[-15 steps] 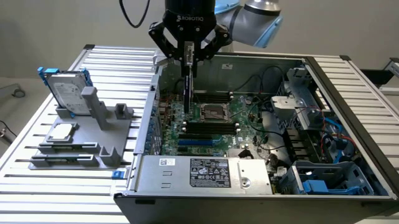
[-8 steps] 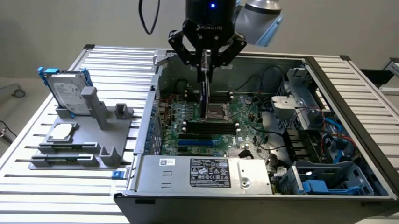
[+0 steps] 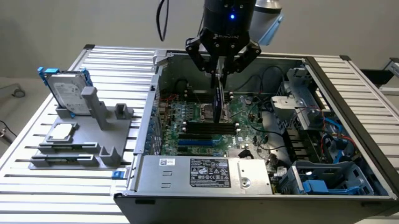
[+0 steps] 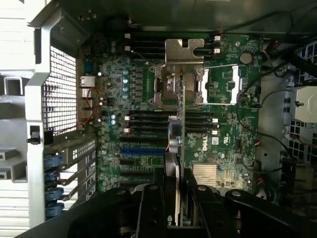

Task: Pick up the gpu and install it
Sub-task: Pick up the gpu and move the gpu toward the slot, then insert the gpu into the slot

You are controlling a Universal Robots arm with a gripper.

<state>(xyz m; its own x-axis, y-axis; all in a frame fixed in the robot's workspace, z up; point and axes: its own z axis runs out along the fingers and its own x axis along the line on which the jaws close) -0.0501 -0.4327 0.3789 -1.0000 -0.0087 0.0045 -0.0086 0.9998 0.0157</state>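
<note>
Exterior view: my claw (image 3: 220, 70) is clenched on the top edge of the gpu (image 3: 218, 100). The card hangs upright and edge-on inside the open computer case (image 3: 324, 79), over the green motherboard (image 3: 193, 116). Whether its lower edge touches the board I cannot tell. From the wrist view, the card runs out from between my fingers (image 4: 148, 210), its silver end bracket (image 4: 184, 52) farthest from me. Well apart, on the table (image 3: 37, 186) at the exterior view's left, a hard drive (image 3: 65, 93) stands in a grey holder (image 3: 100, 140).
</note>
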